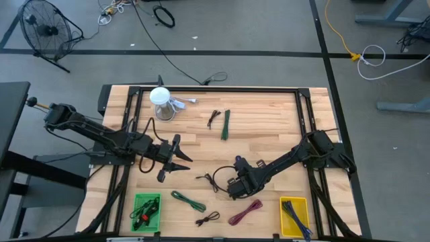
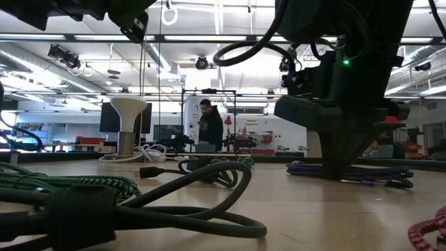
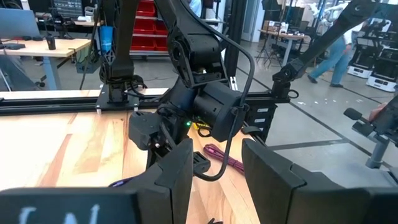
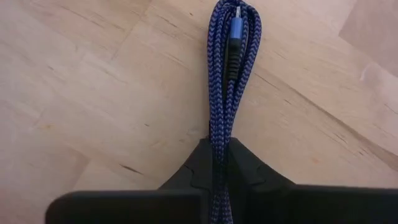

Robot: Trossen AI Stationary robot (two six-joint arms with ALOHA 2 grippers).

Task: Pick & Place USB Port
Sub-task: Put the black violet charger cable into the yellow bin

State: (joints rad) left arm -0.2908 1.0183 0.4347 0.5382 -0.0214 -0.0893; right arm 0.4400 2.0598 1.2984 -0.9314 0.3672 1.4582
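Right hand is low over the near-middle of the worktop, fingers pinched tight on a bundled blue braided USB cable. In the right wrist view the bundle runs straight out from between the 2 dark fingers and lies on the wood, its blue connector at the far end of the loop. The low view shows the same bundle lying flat on the wood under that hand.

Just left of the right hand: a black cable loop, loose on the wood. Near side of it: a green cable, a small black cable and a magenta cable. Yellow bin at the near right holds blue cables. Green bin at the near left holds black and red items, too small to tell more.

Left hand hovers mid-left of the worktop, fingers part open, gripping nothing, pointing at the right arm.

Far side: white round-topped stand with a white cable beside it, then a short black cable and a dark green bundle to its right.

A person stands in the room beyond the worktop.
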